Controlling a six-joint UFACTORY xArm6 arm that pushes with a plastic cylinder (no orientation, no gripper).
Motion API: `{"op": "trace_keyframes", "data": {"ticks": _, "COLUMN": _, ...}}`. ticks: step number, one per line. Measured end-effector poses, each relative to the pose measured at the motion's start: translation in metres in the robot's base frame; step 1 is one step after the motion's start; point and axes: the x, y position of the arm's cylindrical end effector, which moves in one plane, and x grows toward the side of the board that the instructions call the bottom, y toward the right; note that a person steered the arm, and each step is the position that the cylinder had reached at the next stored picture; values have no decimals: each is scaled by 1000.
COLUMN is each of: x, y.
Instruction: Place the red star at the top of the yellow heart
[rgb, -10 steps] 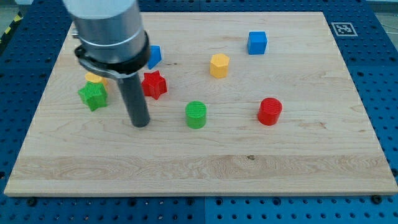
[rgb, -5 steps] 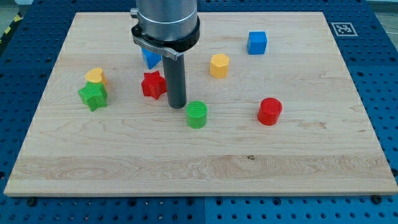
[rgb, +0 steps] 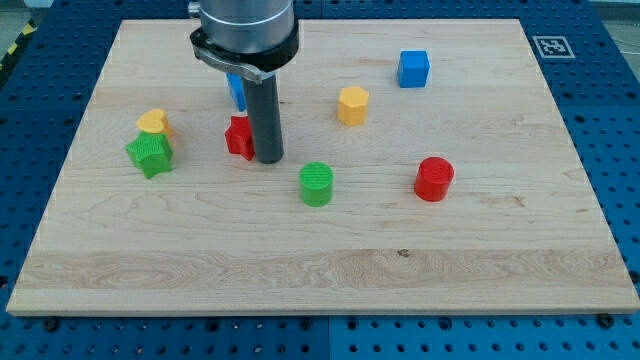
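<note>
The red star (rgb: 238, 136) lies left of the board's middle, partly hidden by my rod. My tip (rgb: 268, 158) rests on the board at the star's right side, touching or nearly touching it. The yellow heart (rgb: 152, 122) sits further to the view's left, with a green star (rgb: 149, 154) right below it and touching it. The red star is apart from the heart, to its right and slightly lower.
A blue block (rgb: 236, 90) sits above the red star, mostly hidden behind the arm. A yellow hexagon (rgb: 352, 104), a blue cube (rgb: 413, 68), a green cylinder (rgb: 316, 184) and a red cylinder (rgb: 434, 178) lie to the right. The wooden board (rgb: 320, 290) ends at the bottom.
My tip swung from below-left of the red star around to its right side, then moved left against it. The star has shifted slightly to the left.
</note>
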Motion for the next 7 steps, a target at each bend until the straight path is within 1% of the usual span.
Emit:
{"op": "trace_keyframes", "data": {"ticks": 1, "x": -11, "y": -8}}
{"op": "trace_keyframes", "data": {"ticks": 3, "x": -14, "y": -10}}
{"op": "trace_keyframes", "data": {"ticks": 5, "x": -21, "y": -30}}
{"op": "trace_keyframes", "data": {"ticks": 6, "x": -21, "y": -15}}
{"op": "trace_keyframes", "data": {"ticks": 7, "x": -23, "y": -17}}
